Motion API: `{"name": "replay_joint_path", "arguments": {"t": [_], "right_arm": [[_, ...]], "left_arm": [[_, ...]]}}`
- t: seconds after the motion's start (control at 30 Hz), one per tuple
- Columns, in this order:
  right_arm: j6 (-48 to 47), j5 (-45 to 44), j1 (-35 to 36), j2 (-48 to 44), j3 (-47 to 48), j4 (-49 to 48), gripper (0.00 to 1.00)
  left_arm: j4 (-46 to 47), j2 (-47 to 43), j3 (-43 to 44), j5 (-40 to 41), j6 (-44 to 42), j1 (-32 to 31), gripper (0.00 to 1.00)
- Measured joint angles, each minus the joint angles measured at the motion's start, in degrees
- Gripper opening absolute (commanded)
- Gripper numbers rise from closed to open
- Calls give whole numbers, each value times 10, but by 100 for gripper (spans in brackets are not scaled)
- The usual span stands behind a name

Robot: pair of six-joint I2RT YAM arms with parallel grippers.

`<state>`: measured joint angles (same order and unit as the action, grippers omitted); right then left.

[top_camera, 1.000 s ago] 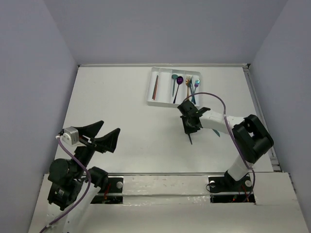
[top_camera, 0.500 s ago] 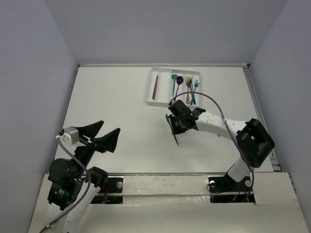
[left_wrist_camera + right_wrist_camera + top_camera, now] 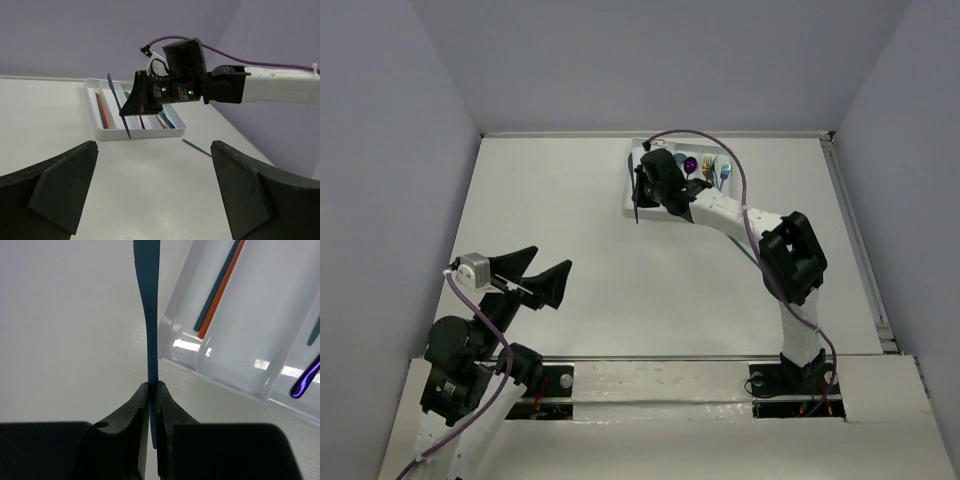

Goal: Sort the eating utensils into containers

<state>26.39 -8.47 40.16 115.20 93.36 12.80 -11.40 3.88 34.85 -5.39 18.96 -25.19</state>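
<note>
My right gripper point(image 3: 642, 192) is shut on a slim blue utensil point(image 3: 148, 315) with a serrated tip, and holds it above the left end of the white tray point(image 3: 677, 143). In the right wrist view the utensil hangs over the table just outside the tray's rim point(image 3: 220, 385). A red-orange chopstick point(image 3: 220, 295) and a teal one lie in the nearest compartment. A purple spoon point(image 3: 691, 163), a gold fork point(image 3: 708, 165) and a blue piece point(image 3: 725, 172) lie further right. My left gripper point(image 3: 535, 275) is open and empty at the near left.
A loose teal chopstick point(image 3: 196, 147) lies on the table just right of the tray's near end. The right arm's purple cable point(image 3: 745, 200) arcs over the tray. Grey walls close in the table.
My right arm has swung from mid-table up and left to the tray's left end, carrying the blue utensil. The left arm has barely moved.
</note>
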Motion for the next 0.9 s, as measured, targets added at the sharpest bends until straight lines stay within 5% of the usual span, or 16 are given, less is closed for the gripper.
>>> {"name": "replay_joint_path", "arguments": {"t": [0.47,0.7,0.9], "right_arm": [[44,-7,-98,136,136,-25,0],[49,-6,-102,157,144,-16,44],[47,-7,-103,152,153,-14,48]], "left_arm": [[0,20,0,-1,-4,0,99],[0,27,0,-1,-4,0,99],[0,28,0,-2,-5,0,99]]}}
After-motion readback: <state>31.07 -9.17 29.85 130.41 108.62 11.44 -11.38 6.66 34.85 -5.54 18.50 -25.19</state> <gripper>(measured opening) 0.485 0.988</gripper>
